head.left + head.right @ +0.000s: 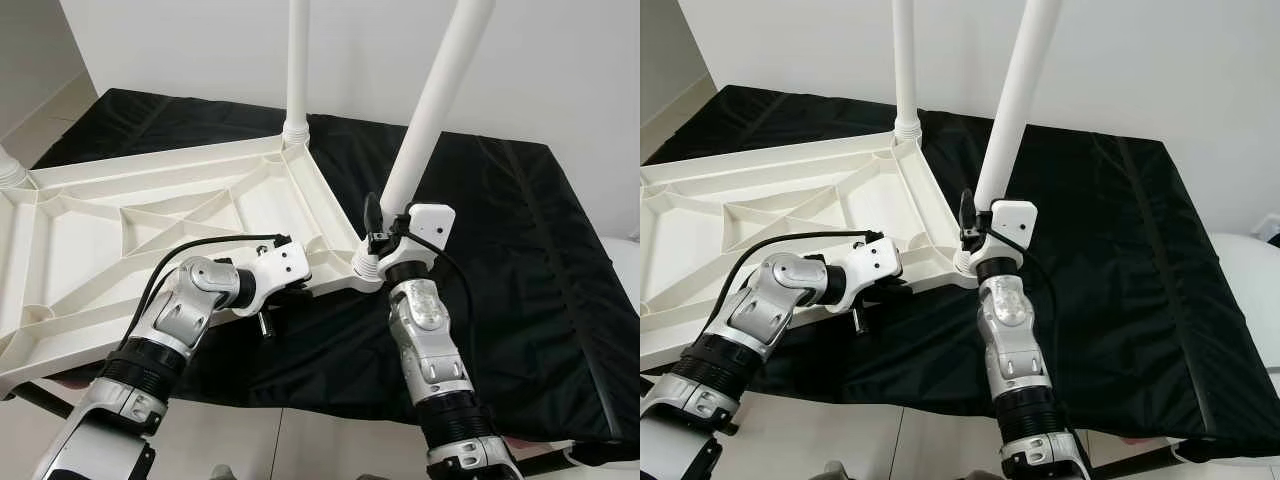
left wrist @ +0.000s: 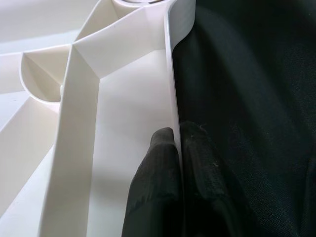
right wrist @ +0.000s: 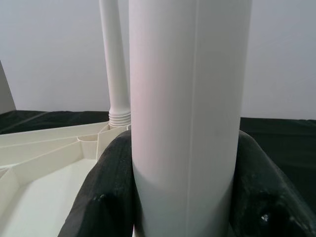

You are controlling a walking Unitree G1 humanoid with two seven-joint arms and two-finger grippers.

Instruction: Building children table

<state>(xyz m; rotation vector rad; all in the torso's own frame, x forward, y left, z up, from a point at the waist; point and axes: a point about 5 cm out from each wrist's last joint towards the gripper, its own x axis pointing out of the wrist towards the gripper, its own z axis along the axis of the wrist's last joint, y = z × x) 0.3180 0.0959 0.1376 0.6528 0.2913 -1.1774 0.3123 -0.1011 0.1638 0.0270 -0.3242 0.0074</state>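
Right wrist view: right gripper closed around the near table leg, one black finger on each side of the white tube, just above its base.
Head views, tabletop: white ribbed tabletop lies upside down on a black cloth, its near right corner socket taking the gripped leg.
Left wrist view: left gripper pinched shut on the tabletop's thin outer rim, one finger inside the rim and the other outside against the cloth.
Step in hand (judged): seating or screwing the near leg into its corner socket while the left arm steadies the top.
How to do it well: keep the leg square to the socket; it leans to the right in the head views, so any thread may cross if turned at that tilt. Hold low on the tube, as now, and keep the rim clamp firm so the top does not swivel on the cloth.
Far leg: already upright in the far right corner, threaded collar visible at its foot.
Surroundings: white wall close behind; tiled floor below the cloth's near edge.
Obstacles: none between gripper and socket; the slack cloth beneath the rim could slide.
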